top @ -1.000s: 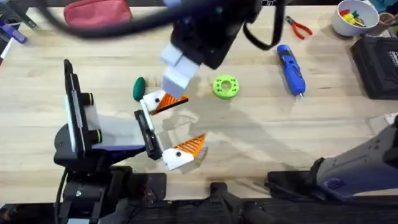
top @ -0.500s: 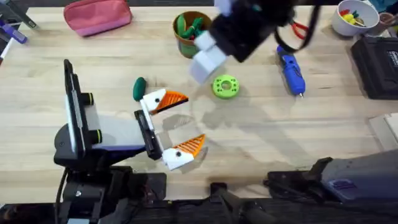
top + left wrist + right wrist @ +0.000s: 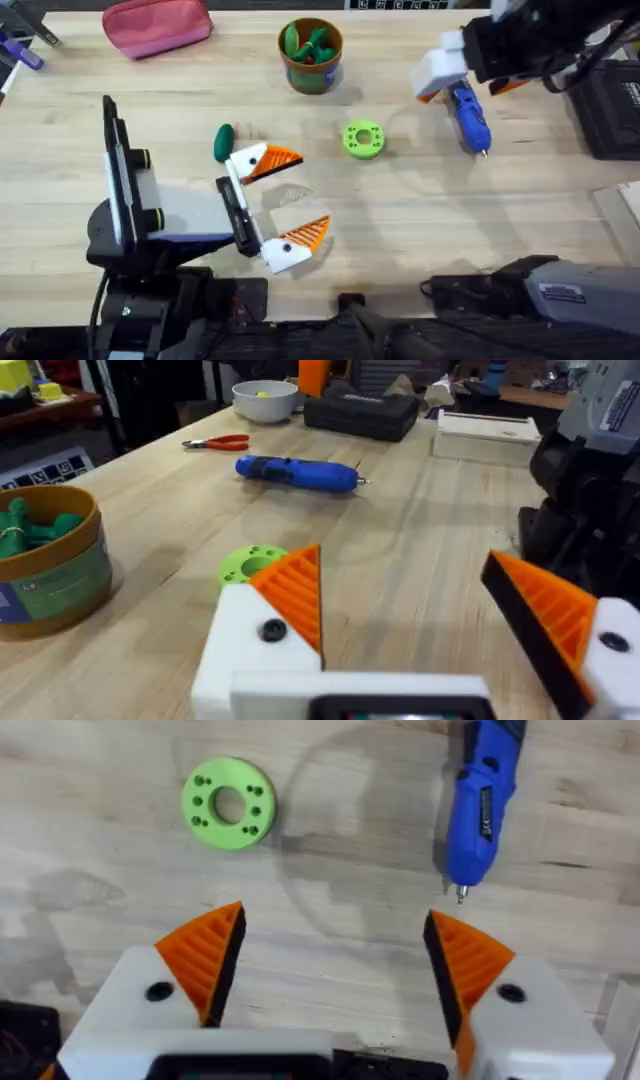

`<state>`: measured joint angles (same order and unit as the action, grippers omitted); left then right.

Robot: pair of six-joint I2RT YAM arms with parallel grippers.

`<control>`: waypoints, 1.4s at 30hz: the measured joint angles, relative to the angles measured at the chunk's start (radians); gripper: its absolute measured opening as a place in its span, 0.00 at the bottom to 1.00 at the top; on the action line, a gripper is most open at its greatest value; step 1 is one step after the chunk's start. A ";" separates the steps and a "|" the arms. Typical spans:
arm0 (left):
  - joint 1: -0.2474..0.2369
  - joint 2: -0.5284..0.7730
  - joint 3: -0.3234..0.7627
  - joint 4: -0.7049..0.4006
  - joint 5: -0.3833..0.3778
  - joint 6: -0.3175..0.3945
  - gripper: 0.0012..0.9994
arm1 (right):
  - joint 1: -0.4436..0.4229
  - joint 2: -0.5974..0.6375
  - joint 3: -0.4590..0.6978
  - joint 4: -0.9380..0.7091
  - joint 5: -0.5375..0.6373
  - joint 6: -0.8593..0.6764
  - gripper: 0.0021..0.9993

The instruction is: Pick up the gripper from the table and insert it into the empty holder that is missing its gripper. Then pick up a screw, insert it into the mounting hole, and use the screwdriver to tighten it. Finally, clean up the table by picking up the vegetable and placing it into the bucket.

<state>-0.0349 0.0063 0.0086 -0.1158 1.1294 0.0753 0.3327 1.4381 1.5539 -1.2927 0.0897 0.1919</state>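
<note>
Overhead, the smooth blue screwdriver (image 3: 467, 113) is seen on bare wood right of the green ring (image 3: 362, 139), under the right gripper (image 3: 455, 75). The dark oval vegetable (image 3: 222, 142) lies left of the ring, close beside the left gripper (image 3: 290, 200); the round bucket (image 3: 311, 55) stands behind. In the left wrist view, ribbed orange pads (image 3: 295, 590) are held wide. In the right wrist view, the right fingers (image 3: 205, 955) are spread wide over open wood near the ring.

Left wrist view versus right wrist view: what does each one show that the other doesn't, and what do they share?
Left wrist alone: the bucket with green pieces inside, the red-handled pliers, a white bowl, a black case, and the left hand, open.

Right wrist alone: the right hand, open, looking straight down at the wood between the ring and the screwdriver tip.

Both: the blue screwdriver, lying flat on the table, and the bright green ring.
</note>
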 joint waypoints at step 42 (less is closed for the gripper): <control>0.000 0.000 0.000 0.000 0.000 0.000 0.99 | -0.056 0.005 0.000 0.007 0.000 0.014 0.99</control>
<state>-0.0349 0.0063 0.0086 -0.1158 1.1294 0.0750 0.2771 1.4429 1.5536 -1.2858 0.0896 0.2062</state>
